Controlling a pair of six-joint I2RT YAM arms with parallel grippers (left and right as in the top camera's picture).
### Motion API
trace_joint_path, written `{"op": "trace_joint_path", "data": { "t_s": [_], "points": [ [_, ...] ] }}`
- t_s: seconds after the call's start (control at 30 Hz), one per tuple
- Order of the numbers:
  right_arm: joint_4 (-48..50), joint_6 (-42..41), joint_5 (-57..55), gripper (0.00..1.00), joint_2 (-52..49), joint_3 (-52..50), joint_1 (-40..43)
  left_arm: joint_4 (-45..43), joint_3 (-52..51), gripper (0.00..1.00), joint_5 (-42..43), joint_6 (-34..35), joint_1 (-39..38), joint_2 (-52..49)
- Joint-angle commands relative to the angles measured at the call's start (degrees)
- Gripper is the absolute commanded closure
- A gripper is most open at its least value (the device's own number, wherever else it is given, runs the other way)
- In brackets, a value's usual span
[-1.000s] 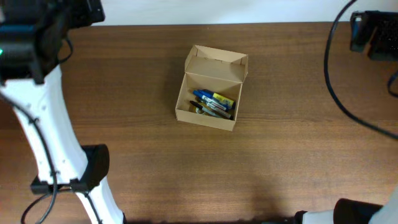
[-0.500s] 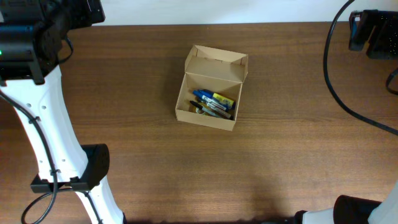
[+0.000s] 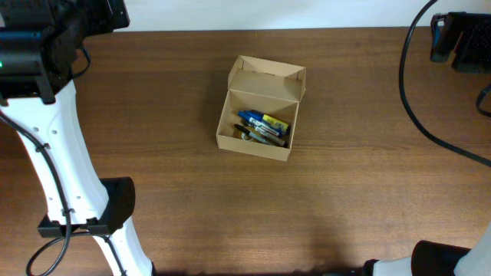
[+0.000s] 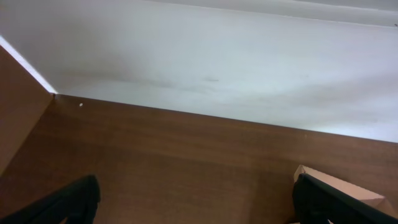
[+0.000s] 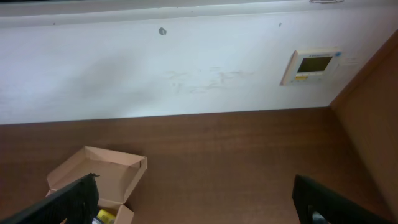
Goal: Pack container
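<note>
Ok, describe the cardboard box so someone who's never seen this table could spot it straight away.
On the brown wooden table, the container sits near the middle, a bit toward the back edge. It is a small plain tan cardboard box, its flap lid open, with blue and yellow markers lying inside.

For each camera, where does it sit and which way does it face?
Overhead: above the table, facing straight down on the open container; the left arm shows.
Left wrist: high, facing the wall; left hand, fingers at bottom corners.
Right wrist: likewise facing the wall; right hand, fingers at bottom corners.
Shared: all three show the container.
</note>
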State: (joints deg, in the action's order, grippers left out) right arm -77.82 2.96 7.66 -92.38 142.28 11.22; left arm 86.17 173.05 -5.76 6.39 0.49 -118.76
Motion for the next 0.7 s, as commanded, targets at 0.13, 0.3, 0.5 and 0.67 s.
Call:
{"op": "trace_joint_path", "data": {
  "t_s": [0.13,0.3,0.5,0.67],
  "points": [
    [0.02,-0.48,0.96,0.01,0.09,0.02,0.07,0.0,-0.07,0.0,0.42,-1.33,0.04,-0.5],
    [-1.49,-0.48,0.96,0.01,0.09,0.02,0.07,0.0,-0.07,0.0,0.44,-1.36,0.04,-0.5],
    [-6.4,-0.48,0.96,0.01,0.09,0.02,0.07,0.0,-0.07,0.0,0.44,-1.33,0.04,-0.5],
    [-6.43,-0.48,0.96,0.01,0.09,0.02,0.07,0.0,-0.07,0.0,0.42,-1.33,0.04,-0.5]
  ]
}}
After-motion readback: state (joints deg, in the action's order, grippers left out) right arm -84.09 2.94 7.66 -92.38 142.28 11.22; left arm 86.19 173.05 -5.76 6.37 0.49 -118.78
